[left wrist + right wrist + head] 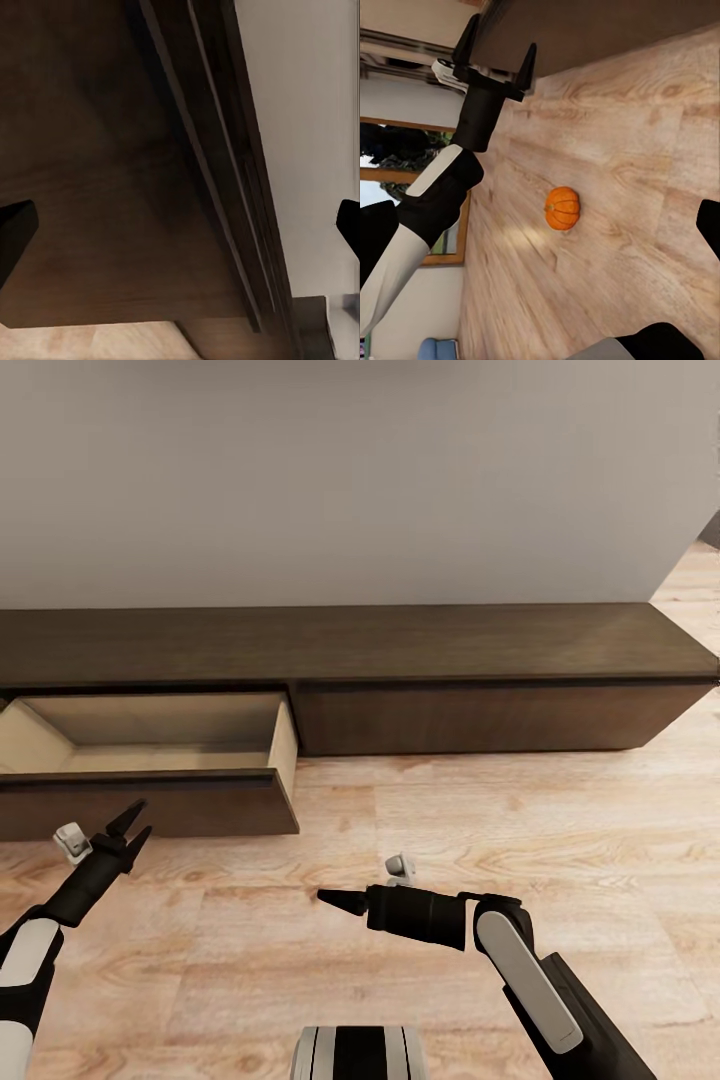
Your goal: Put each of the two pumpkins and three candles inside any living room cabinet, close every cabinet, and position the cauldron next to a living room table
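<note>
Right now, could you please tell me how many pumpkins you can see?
1: one pumpkin lies on the wood floor in the right wrist view, beyond the left arm.

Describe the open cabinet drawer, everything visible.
The drawer is pulled out of the left section of the long dark-brown cabinet, which stands on the wood floor against the wall. Its front panel is flat dark wood without a handle; the inner walls and bottom look pale beige. The visible part of the interior holds nothing. The left tool, open, hovers just before the front panel without visibly touching it. The neighbouring right panel is shut.
</note>
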You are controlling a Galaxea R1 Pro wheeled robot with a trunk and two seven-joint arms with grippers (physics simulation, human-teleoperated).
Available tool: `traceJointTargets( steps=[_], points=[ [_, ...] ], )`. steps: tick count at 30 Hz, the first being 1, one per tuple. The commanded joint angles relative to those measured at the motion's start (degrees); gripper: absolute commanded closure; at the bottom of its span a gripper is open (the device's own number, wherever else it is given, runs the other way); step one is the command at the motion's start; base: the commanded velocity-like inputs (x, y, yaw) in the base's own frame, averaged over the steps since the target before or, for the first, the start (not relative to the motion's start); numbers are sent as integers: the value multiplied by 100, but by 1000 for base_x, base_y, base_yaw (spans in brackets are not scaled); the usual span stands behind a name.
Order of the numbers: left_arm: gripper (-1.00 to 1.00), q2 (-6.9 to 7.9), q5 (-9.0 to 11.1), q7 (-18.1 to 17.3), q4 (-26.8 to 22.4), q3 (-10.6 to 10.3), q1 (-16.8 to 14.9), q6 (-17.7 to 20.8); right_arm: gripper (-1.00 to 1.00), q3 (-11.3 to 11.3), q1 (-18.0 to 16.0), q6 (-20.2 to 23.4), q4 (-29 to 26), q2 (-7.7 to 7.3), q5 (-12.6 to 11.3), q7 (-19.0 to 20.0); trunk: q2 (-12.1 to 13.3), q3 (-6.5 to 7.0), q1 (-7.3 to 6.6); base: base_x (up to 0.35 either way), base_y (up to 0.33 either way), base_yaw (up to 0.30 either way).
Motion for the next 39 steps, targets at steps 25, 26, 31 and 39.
traceJointTargets(
  steps=[25,26,31,39],
  points=[
    [-100,13,31,18,2,10,-8,82,-100,2,-3,9,0,-2,34,34,32,551,-65,0,0,0],
    [-100,14,32,20,0,10,-8,85,-100,2,-3,9,0,-3,34,34,34,573,-68,0,0,0],
    [-100,25,33,39,-3,14,-7,131,-100,2,-3,7,0,2,34,34,195,667,-158,0,0,0],
    [-100,122,-21,78,-55,16,-8,785,-100,2,-3,9,0,-5,27,34,516,811,-334,0,0,0]
  ],
)
